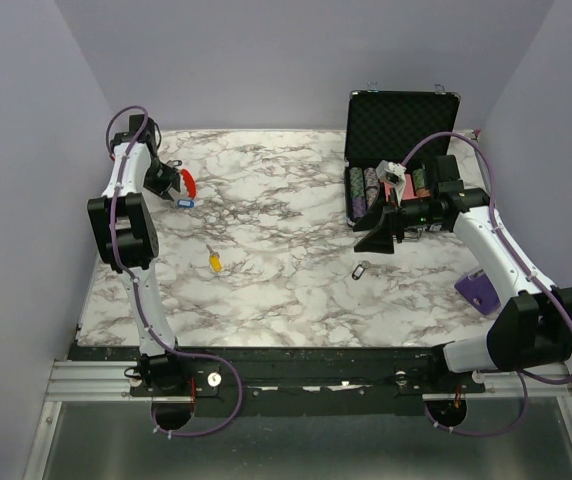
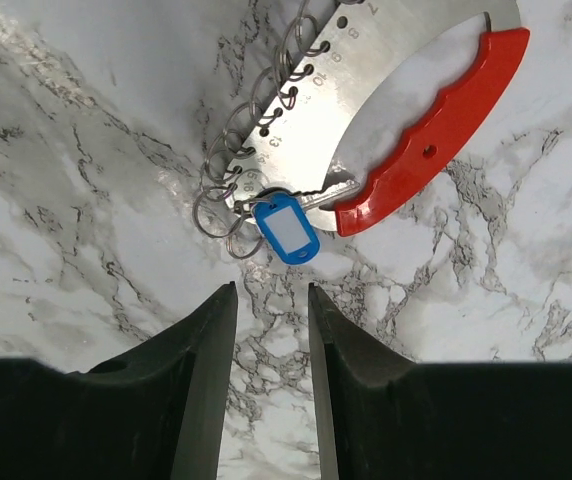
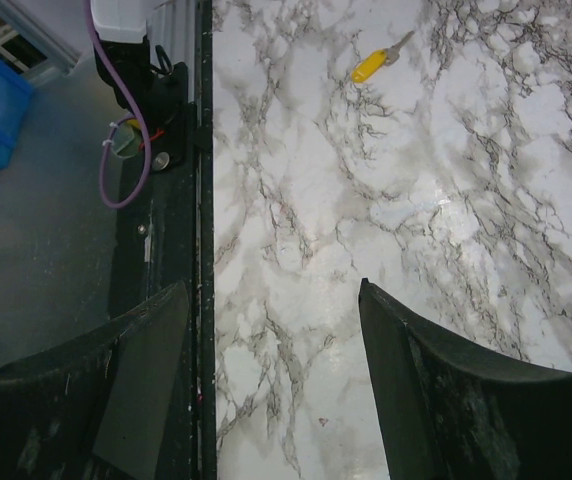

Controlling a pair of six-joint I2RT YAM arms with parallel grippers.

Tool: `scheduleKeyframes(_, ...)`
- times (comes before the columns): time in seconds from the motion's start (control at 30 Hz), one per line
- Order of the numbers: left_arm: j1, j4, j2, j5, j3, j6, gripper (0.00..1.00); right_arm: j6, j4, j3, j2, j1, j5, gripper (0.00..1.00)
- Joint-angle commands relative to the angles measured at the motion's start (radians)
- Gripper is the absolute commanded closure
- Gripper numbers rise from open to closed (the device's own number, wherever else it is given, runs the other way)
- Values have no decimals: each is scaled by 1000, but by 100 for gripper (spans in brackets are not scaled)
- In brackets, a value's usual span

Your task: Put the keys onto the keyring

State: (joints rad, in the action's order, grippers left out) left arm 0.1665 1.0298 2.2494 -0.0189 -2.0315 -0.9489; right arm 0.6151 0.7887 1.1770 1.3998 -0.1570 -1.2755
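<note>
Marble-patterned table [image 1: 286,300] fills the top view, with an open black case [image 1: 401,120] of poker chips [image 1: 366,185] at 2 o'clock and a purple block [image 1: 476,290] at 4 o'clock. The keyring [image 1: 190,183] lies at 10 o'clock, just beside the left gripper [image 1: 171,188], with a blue-headed key [image 1: 185,203] touching it. A yellow key [image 1: 213,261] lies loose near the middle. A dark key [image 1: 361,270] lies loose at 7 o'clock of the right gripper [image 1: 381,235].

From the left wrist, the left gripper [image 2: 271,295] has its fingers a little apart and holds nothing. At its 12 o'clock the blue-headed key [image 2: 288,228] seems to hang on one of the wire rings [image 2: 216,210] of the keyring [image 2: 436,130].

From the right wrist, the right gripper [image 3: 273,290] is spread wide and empty, with the yellow key [image 3: 376,63] far away at 1 o'clock.

I judge that one key is mounted and two wait. The next move calls for a low, exact pinch on a loose key
</note>
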Motion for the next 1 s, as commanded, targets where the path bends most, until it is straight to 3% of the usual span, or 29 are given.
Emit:
scheduleKeyframes(0.0,14,-30,-50,2,91,-63,57,17,21,29,-25,-4,-33,23)
scheduleKeyframes(0.43,18,-51,18,89,102,-114,58,18,24,32,-21,-6,-31,23)
scheduleKeyframes(0.97,1,-37,18,27,96,-172,59,34,41,38,-22,-6,-32,23)
